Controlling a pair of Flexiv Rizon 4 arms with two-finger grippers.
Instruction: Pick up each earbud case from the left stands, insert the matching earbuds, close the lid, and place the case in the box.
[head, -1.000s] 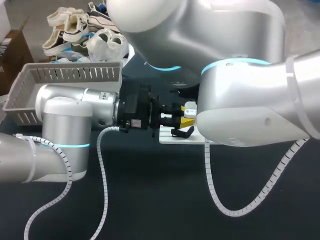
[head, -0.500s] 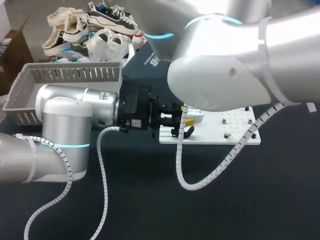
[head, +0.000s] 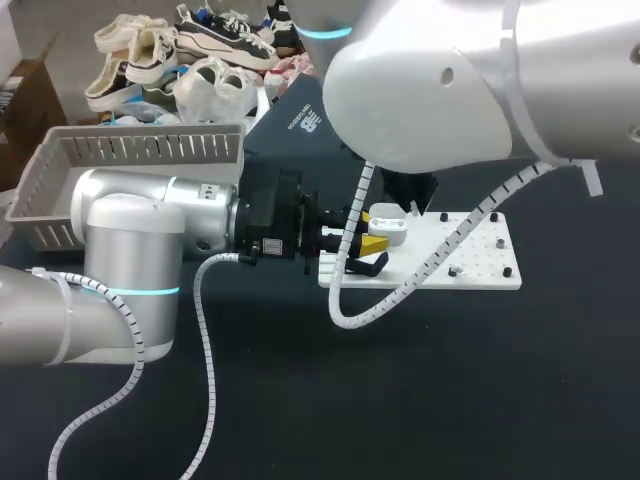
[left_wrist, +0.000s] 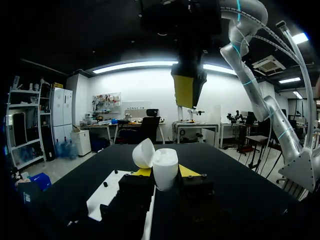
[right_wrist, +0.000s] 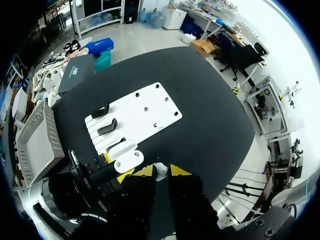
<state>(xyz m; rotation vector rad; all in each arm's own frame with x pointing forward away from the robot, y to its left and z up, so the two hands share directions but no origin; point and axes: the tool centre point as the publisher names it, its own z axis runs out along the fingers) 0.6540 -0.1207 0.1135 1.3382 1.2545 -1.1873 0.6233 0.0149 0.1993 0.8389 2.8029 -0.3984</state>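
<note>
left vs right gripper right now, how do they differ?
Left gripper lies level at the end of the white board, shut on the open earbud case. Right gripper hangs above it pointing down, shut on a small white piece, likely an earbud. Both have yellow tips.

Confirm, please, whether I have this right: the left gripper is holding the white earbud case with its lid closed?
Not quite: the left gripper holds the white earbud case, but its lid is open, tipped back, as the left wrist view shows.
</note>
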